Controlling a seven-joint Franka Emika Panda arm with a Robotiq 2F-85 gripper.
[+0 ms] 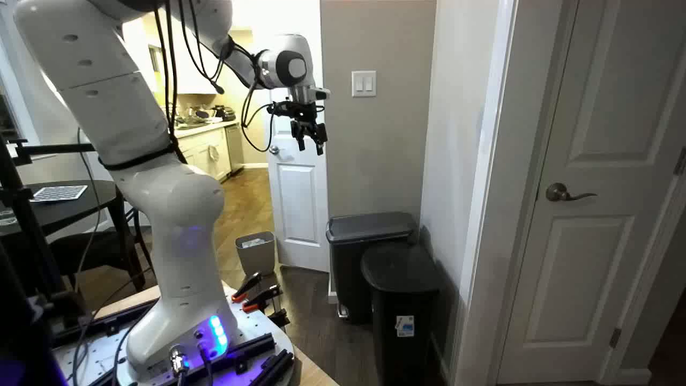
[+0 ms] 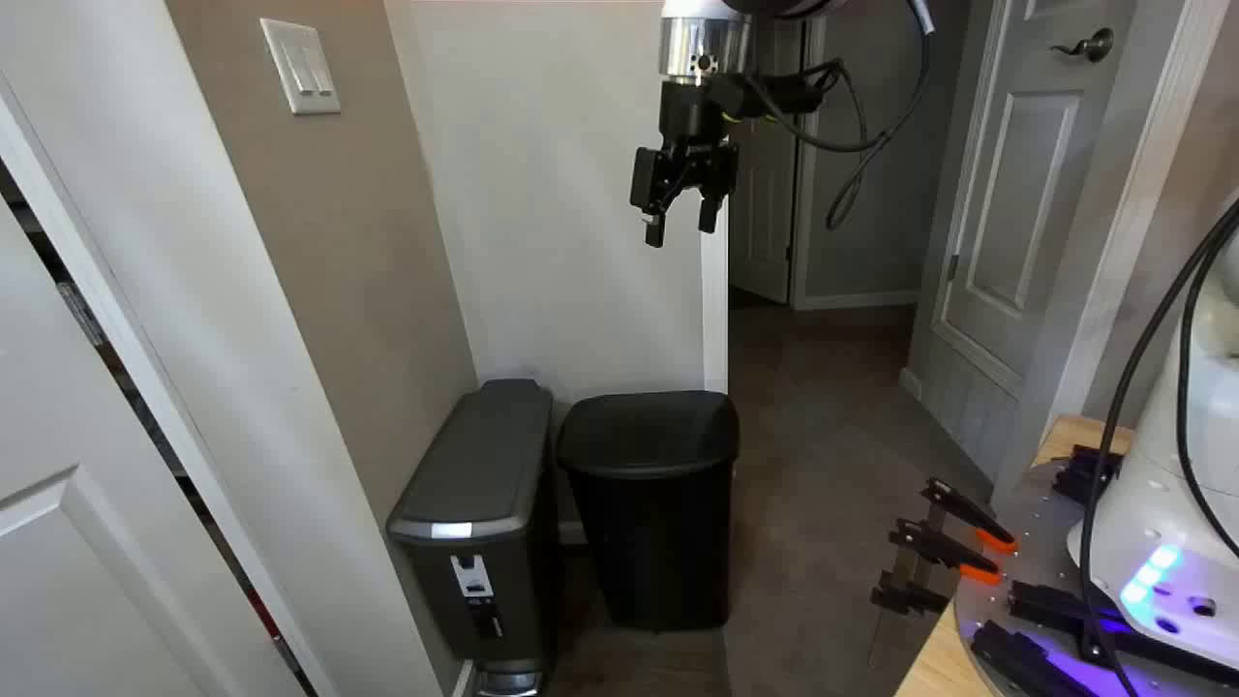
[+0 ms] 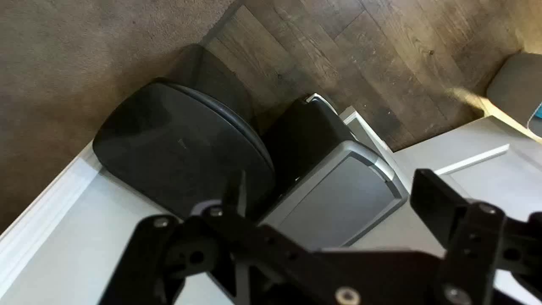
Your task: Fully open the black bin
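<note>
The black bin (image 1: 402, 300) stands on the floor in the corner, upright, with its flat lid shut. A pale label shows on one side. In an exterior view the black bin (image 2: 653, 532) is right of the grey-lidded bin. In the wrist view its lid (image 3: 182, 144) fills the left middle, seen from above. My gripper (image 1: 311, 149) hangs in the air well above the bins, fingers pointing down; it also shows in an exterior view (image 2: 682, 230). In the wrist view the fingers (image 3: 330, 180) are wide apart with nothing between them. The gripper touches no bin.
A dark bin with a grey lid (image 2: 474, 455) stands close beside the black bin, against the wall. A small grey wastebasket (image 1: 256, 254) stands by the white door (image 1: 297, 214). Clamps (image 2: 944, 542) stick out from the robot's table edge. Walls (image 2: 571, 194) back the bins.
</note>
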